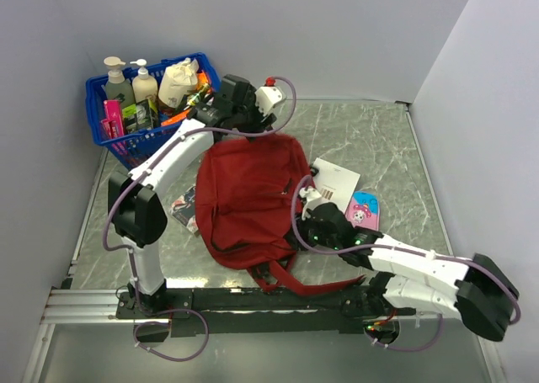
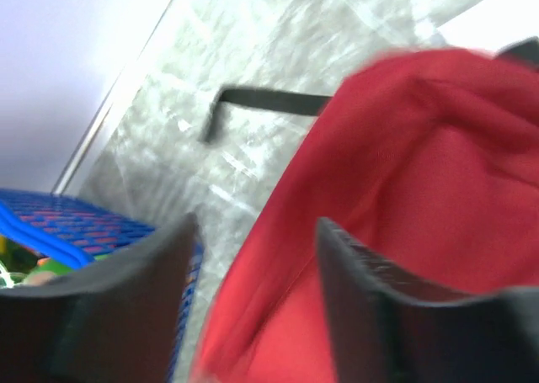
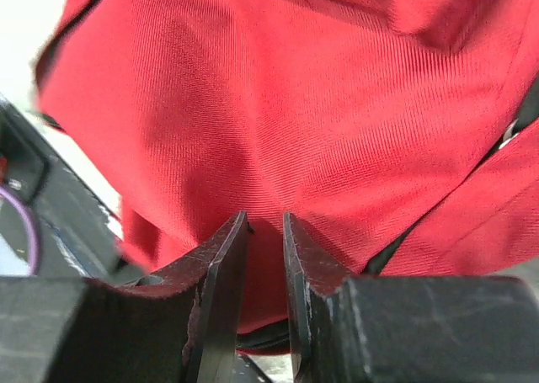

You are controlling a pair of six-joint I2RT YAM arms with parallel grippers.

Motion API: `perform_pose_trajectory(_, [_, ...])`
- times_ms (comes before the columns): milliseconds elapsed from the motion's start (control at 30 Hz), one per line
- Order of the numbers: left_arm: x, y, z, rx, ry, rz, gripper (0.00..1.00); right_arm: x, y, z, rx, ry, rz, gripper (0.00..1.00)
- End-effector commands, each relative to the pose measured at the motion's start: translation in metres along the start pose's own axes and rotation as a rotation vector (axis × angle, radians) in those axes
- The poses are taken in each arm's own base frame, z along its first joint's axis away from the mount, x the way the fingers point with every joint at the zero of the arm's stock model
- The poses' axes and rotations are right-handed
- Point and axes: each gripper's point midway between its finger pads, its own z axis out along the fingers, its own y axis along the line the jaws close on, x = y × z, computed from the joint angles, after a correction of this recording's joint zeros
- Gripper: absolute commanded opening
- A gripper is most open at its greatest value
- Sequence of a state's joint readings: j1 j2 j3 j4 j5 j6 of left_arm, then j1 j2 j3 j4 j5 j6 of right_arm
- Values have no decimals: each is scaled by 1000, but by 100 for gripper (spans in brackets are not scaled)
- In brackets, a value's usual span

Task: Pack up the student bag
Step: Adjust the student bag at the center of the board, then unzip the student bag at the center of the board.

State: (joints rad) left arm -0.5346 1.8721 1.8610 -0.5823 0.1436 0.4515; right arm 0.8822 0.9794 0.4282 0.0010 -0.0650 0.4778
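The student bag, dark red with black straps, lies flat in the middle of the table. My left gripper hovers at the bag's far edge, beside the basket. In the blurred left wrist view its jaws stand apart, with the red fabric beyond them and nothing held. My right gripper is at the bag's right edge. In the right wrist view its jaws are nearly together, pinching a fold of the red cloth.
A blue basket of bottles stands at the back left, its wall close to my left fingers. A white booklet and a pink item lie right of the bag, a dark booklet left of it. Straps trail toward the arm bases.
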Motion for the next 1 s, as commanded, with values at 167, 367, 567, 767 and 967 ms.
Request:
perform_pose_trajectory(167, [-2, -8, 7, -67, -26, -38, 80, 40, -28, 21, 121, 124, 14, 33])
perform_pose_trajectory(367, [-7, -104, -22, 306, -44, -115, 71, 41, -41, 27, 183, 102, -4, 45])
perform_pose_trajectory(567, [67, -205, -17, 550, 104, -85, 74, 29, -44, 28, 269, 8, -89, 58])
perform_pose_trajectory(767, [100, -210, 7, 514, 185, -69, 71, -14, -18, 12, 215, -112, -97, 61])
perform_pose_trajectory(967, [116, -209, 19, 463, 191, -54, 40, -49, -11, -24, 197, -250, -41, 58])
